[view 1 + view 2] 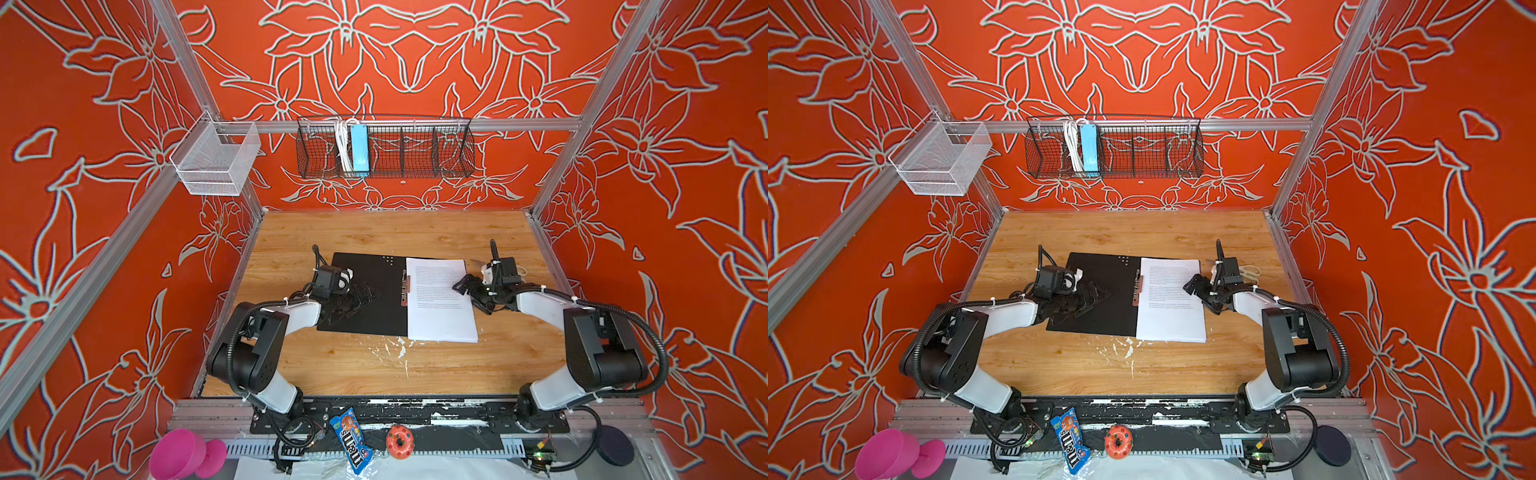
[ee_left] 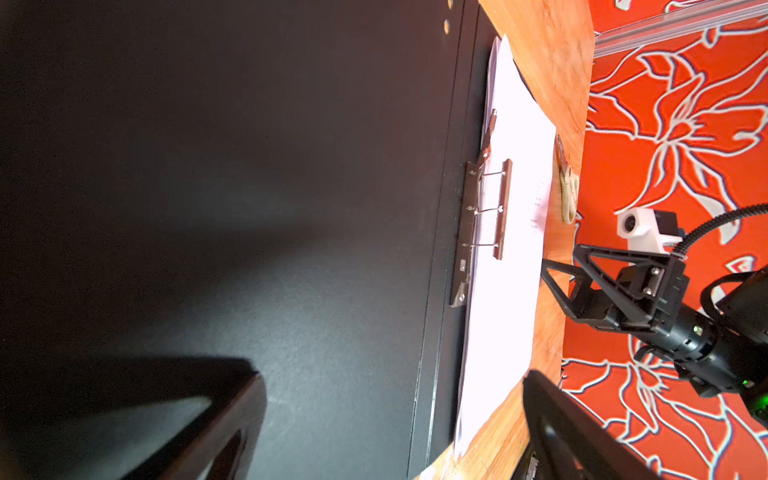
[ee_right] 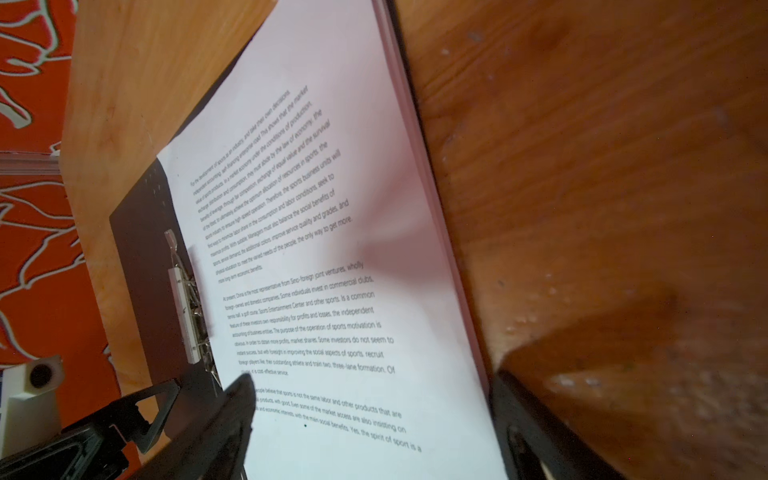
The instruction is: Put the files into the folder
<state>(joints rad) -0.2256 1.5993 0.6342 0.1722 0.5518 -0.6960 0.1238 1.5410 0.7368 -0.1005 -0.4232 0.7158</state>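
1. Jaws on both arms stand wide apart, nothing clamped in either.
2. Thin flat folder (image 1: 365, 274), matte black inside, lies opened flat on the light wooden table (image 1: 374, 365). A stack of white printed paper sheets (image 1: 440, 307) lies on its right half and covers nearly all of it. Only a black sliver shows at the far right corner.
3. Inner edge of the stack runs along the small metal spine clip (image 1: 404, 286). Cannot tell whether the sheets sit under the clamp bar or just beside it.
4. Stack is a bit skewed: its near edge pokes past the folder's near edge in both top views.
5. Left gripper (image 1: 359, 297) hangs low over the bare black left flap, near its middle, with no paper between its fingers. Cannot tell if it touches the flap.
6. Right gripper (image 1: 465, 291) is at the stack's outer long edge. In the right wrist view one finger (image 3: 237, 415) is over the printed page and the other is on the table side. The edge runs between them, ungripped.
7. Step, my read: loading looks done, now at squaring-up and closing.
8. Next move probably needs the right side to pin or nudge the stack square to the clip. The left side then gets under the flap's outer edge and swings it over. The flap is thin and flat on the wood, so catching that edge is the hard part.
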